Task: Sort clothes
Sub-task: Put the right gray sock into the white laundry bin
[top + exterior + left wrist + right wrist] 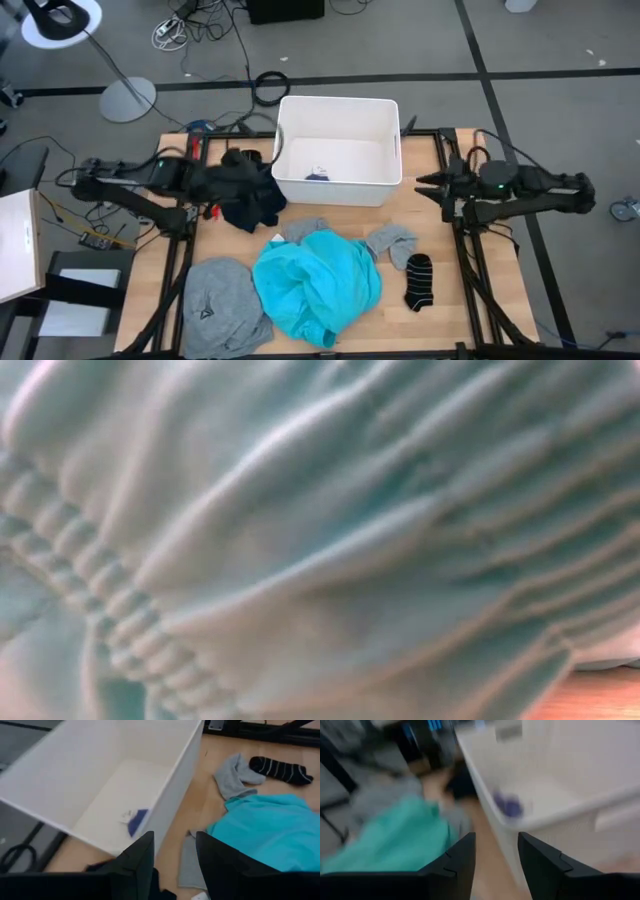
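A dark navy garment [250,203] lies bunched on the table at the near left corner of the white bin [338,190]. My left gripper [262,186] is open over it; in the left wrist view [175,845] its fingers point toward the bin's near wall. My right gripper [425,185] is open and empty [496,845] by the bin's right side. A turquoise garment [315,285] lies heaped at the near middle, on a grey sock [303,230]. A grey shirt [222,305] lies to its left, another grey sock [392,240] and a black sock [418,280] to its right. A blue sock [137,821] lies in the bin. My left gripper stands over the navy garment's far part [102,867], its fingers apart. They do not touch the cloth; the gripper is well above it.
The turquoise garment [320,540] fills the low view. The bin [175,775] stands at the table's far middle, between the two arms. Bare wood shows between the bin and the clothes and at the near right. Cables and a lamp stand are on the floor beyond the table.
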Controlling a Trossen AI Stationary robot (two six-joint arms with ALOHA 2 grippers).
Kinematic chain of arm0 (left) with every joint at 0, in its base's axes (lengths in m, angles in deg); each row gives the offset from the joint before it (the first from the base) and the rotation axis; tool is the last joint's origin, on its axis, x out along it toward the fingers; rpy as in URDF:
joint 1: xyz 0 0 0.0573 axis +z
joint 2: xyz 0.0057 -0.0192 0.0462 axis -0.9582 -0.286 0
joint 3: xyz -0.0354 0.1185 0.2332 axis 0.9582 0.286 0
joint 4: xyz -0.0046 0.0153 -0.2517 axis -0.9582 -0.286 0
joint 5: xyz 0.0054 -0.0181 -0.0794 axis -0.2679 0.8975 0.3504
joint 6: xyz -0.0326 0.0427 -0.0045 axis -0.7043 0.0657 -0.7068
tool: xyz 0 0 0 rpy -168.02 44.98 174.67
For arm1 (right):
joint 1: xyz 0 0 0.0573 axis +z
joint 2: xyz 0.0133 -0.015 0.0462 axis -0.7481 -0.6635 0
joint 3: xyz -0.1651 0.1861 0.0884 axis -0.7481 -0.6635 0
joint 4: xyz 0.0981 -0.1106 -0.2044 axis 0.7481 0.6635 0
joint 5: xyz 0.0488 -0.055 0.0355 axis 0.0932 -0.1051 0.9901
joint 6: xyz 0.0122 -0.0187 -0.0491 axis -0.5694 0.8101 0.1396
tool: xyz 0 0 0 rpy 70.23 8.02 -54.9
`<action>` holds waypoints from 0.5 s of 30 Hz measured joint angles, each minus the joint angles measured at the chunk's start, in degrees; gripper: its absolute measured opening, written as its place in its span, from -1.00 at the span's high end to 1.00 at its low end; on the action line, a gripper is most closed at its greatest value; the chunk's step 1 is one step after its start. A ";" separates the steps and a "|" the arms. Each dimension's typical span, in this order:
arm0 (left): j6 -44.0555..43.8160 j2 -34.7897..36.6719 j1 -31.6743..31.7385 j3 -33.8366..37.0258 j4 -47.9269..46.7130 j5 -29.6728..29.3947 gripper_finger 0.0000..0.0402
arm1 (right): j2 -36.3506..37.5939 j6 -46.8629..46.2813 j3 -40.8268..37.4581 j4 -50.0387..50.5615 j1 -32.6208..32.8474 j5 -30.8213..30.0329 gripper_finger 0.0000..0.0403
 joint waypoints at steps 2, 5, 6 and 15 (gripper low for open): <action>-2.62 3.64 -1.17 6.30 3.30 -0.89 0.24 | -5.16 -3.65 2.30 6.07 1.15 1.32 0.30; -6.01 8.06 -2.51 14.59 7.79 -1.66 0.24 | -13.19 -8.75 3.53 11.20 3.15 3.65 0.35; -6.84 9.33 -2.93 17.01 9.55 -1.72 0.24 | -15.71 -10.39 3.51 12.40 3.90 4.56 0.36; -9.52 14.92 -4.66 30.27 19.49 -1.89 0.24 | -37.96 -22.57 3.03 15.71 10.86 3.11 0.43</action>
